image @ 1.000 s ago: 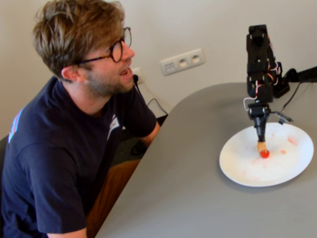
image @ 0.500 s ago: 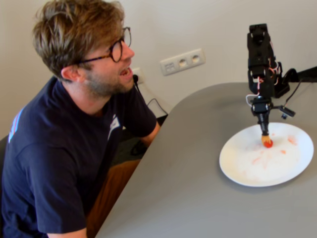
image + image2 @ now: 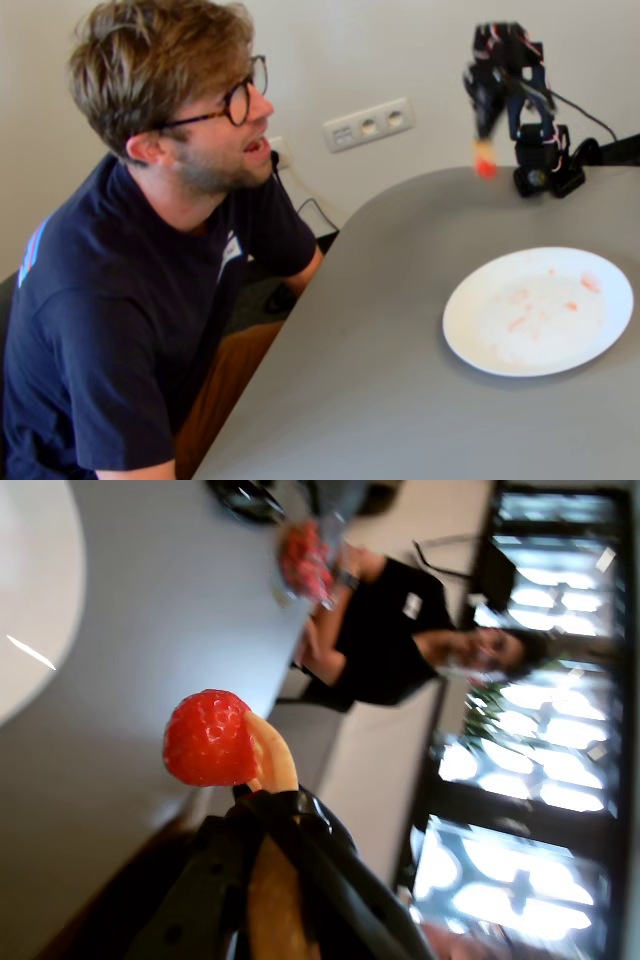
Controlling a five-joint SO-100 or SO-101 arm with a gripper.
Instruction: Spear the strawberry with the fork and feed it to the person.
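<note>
The black robot arm stands at the far right corner of the grey curved surface in the fixed view, folded upward with its tip raised clear of the surface. The pale yellow-orange plastic fork is clamped in the pincer, whose black-taped jaws close around the fork handle in the wrist view. The small round bright-red strawberry sits impaled on the fork tines, touching the fork head. In the fixed view the strawberry appears as a blurred red spot hanging below the arm tip, above the far edge of the surface.

The round white ceramic plate lies near the right edge of the surface, marked with faint pinkish-red smears. The surface between the plate and the curved left edge is bare.

The man with tousled light-brown hair, dark round glasses and navy T-shirt sits beyond the left edge of the surface, face turned toward the arm, mouth open. He and the fork are well apart, with open air between them above the far edge.

A white wall socket strip is mounted behind the surface.
</note>
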